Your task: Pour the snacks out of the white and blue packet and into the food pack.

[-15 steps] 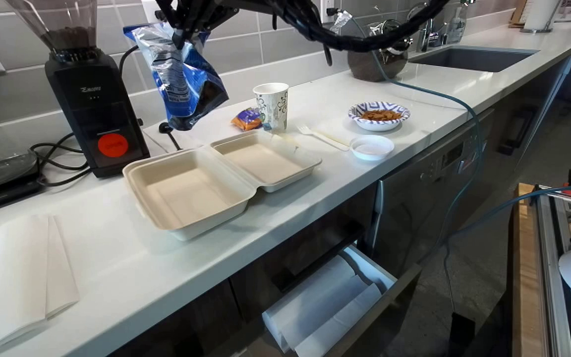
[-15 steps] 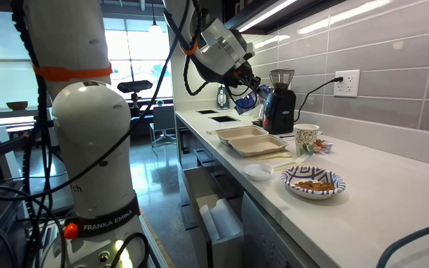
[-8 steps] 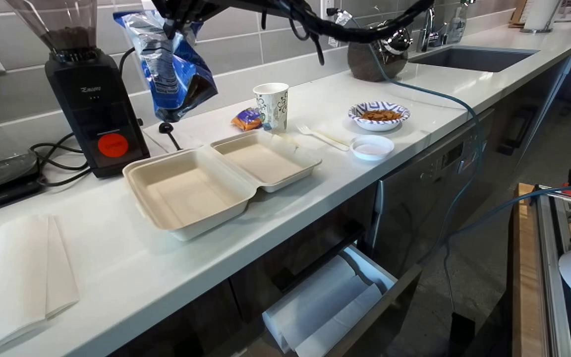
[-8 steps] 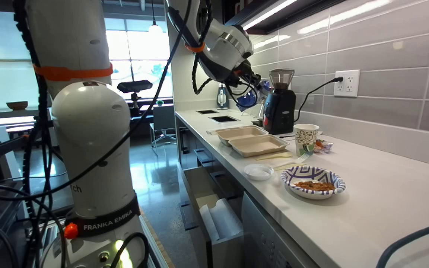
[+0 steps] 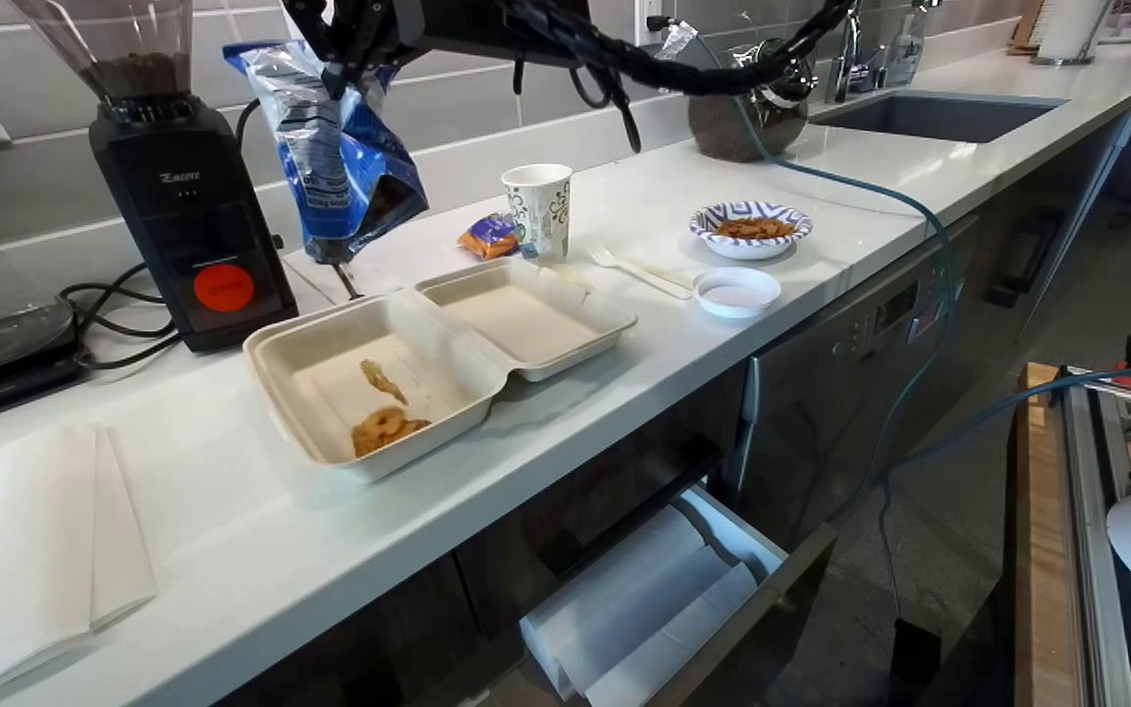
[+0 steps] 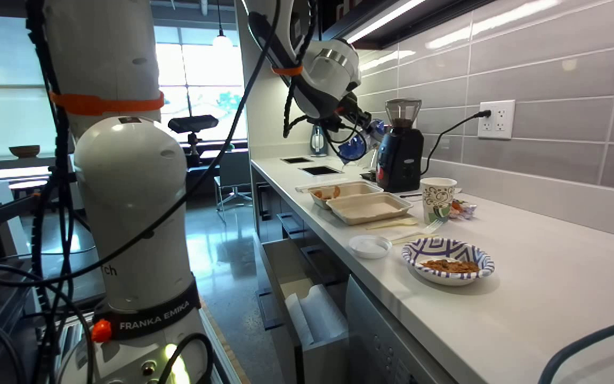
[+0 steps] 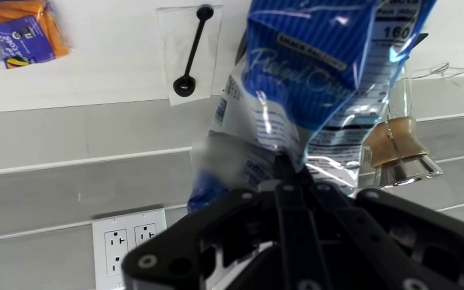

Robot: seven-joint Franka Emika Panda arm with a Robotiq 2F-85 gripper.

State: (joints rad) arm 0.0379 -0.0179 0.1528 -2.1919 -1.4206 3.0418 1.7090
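Note:
The white and blue packet (image 5: 345, 162) is crinkled and hangs tilted in the air at the back of the near half of the food pack (image 5: 526, 316). My gripper (image 5: 335, 81) is shut on the packet's upper part; the wrist view shows its fingers (image 7: 292, 167) pinching the plastic (image 7: 308, 68). The packet also shows in an exterior view (image 6: 353, 148), partly behind cables. The beige food pack lies open on the counter, also seen in an exterior view (image 6: 369, 209). A few tan-brown snacks (image 5: 387, 430) lie in its deeper half, also visible there (image 6: 334, 192). The inside of the packet is hidden.
A black coffee grinder (image 5: 194, 211) stands beside the packet, by the wall. A paper cup (image 5: 538, 211), a small orange-purple packet (image 5: 489, 237), a fork (image 5: 639, 273), a white dish (image 5: 736, 293) and a blue-rimmed bowl (image 5: 750, 245) stand along the counter. A drawer (image 6: 296, 298) is open below.
Snacks now lie in the food pack's deeper half, which held none in the earlier frames. The packet has shifted left in an exterior view, rising and then dipping slightly, still held.

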